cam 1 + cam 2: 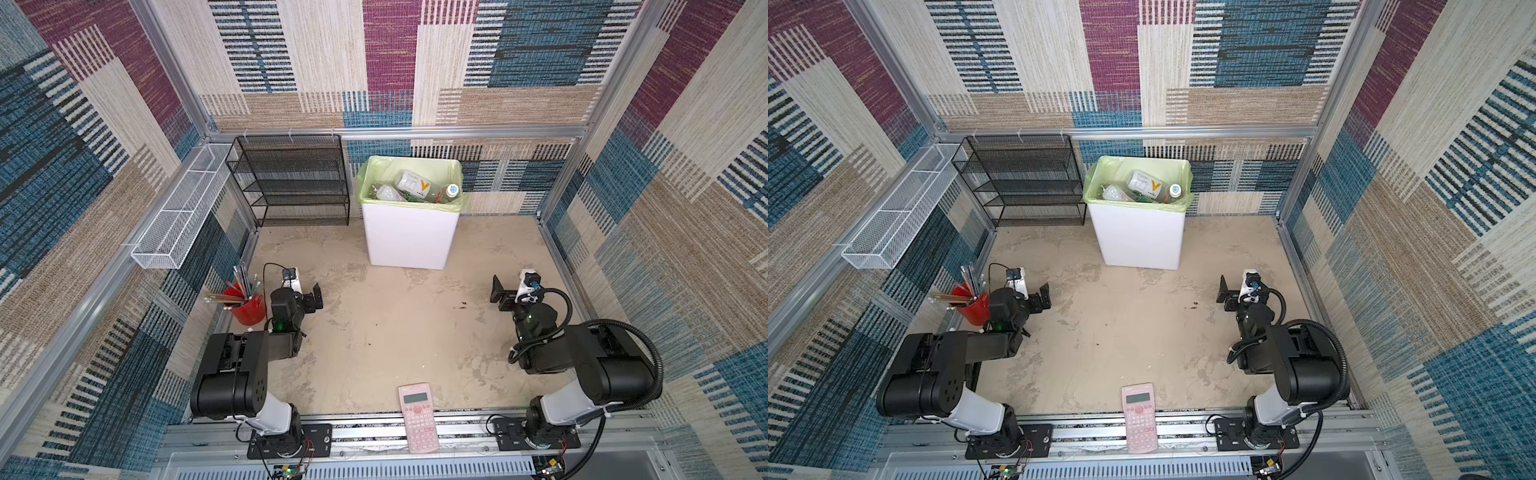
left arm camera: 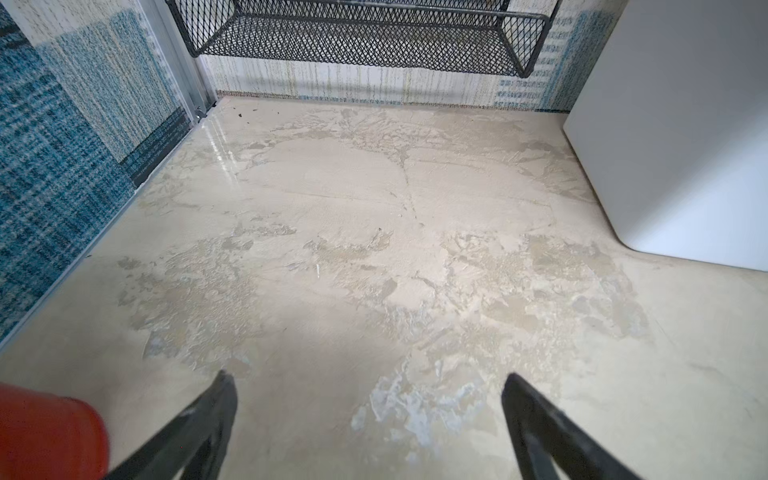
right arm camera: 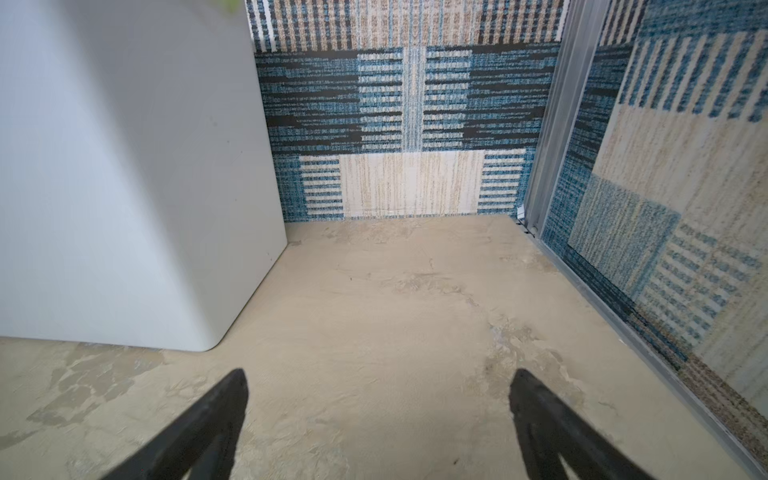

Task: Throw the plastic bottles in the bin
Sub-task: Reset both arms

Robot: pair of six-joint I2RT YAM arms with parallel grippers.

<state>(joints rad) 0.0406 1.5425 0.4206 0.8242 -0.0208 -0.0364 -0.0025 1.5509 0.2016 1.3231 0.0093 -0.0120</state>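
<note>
The plastic bottles [image 1: 415, 187] lie inside the bin [image 1: 409, 241] at the back, and the left gripper [image 2: 368, 376] and the right gripper [image 3: 380, 372] are both wide open with nothing in them.

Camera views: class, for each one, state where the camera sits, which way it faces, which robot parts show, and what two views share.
Top views: high over the near edge, looking down and forward at the bin; the left arm, right arm, left gripper and right gripper show.
Left wrist: on the left arm, low, facing the black mesh rack; its open gripper shows.
Right wrist: on the right arm, low, facing the back wall; its open gripper shows.
Shared: both wrist views catch the bin's white side.
</note>
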